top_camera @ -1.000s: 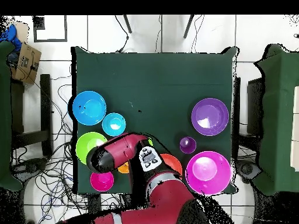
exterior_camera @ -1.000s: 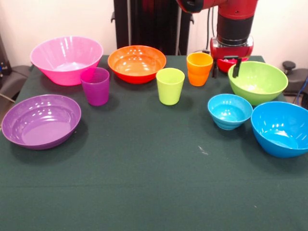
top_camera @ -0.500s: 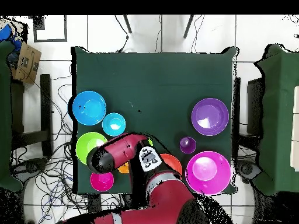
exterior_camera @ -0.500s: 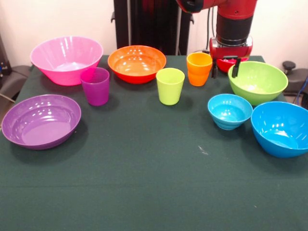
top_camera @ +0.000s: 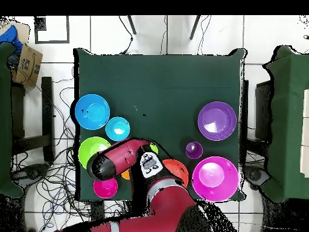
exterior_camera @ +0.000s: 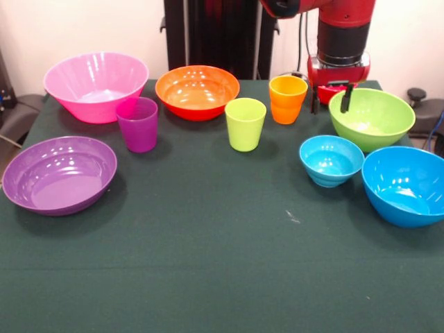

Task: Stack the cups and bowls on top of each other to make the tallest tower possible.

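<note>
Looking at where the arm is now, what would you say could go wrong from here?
The gripper hangs at the table's back edge in front of the small red bowl, squeezed between the orange cup and the lime green bowl. Coming down, it might clip either neighbour. The red bowl also sits near the table edge, so a nudge might push it off.

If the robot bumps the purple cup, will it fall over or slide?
The purple cup would probably tip rather than slide: it is tall and narrows toward its base. It stands empty, so it is likely light. Its shiny plastic looks slippery, though the table cloth may hold its bottom.
</note>
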Robot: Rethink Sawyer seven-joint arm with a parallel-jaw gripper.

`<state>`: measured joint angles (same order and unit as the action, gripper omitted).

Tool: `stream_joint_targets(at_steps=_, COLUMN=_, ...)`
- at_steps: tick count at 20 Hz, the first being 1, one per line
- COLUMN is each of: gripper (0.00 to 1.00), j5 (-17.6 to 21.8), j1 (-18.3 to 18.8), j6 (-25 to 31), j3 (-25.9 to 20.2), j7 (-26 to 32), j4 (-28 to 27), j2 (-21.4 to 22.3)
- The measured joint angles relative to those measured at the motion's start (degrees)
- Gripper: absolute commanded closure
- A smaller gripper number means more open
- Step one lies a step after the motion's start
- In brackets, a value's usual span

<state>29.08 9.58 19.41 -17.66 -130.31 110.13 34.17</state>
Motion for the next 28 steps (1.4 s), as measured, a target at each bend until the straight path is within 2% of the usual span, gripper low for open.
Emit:
stream_joint_targets(at_steps=12, gripper=0.00, j5=0.00, j1=-3.10, j6=-4.74, j3=0.70, j7=0.00, j4=0.13, j2=0.00)
stream_joint_targets(at_steps=19, gripper=0.00, j5=0.20, j1=-3.02, j6=-6.84, j3=1.38, j7=0.00, j4=0.49, j2=-0.47)
stream_joint_targets(at_steps=28, gripper=0.00, j5=2.38, j1=-2.70, j6=-8.39, j3=2.88, j7=0.00, j4=1.20, j2=-2.23)
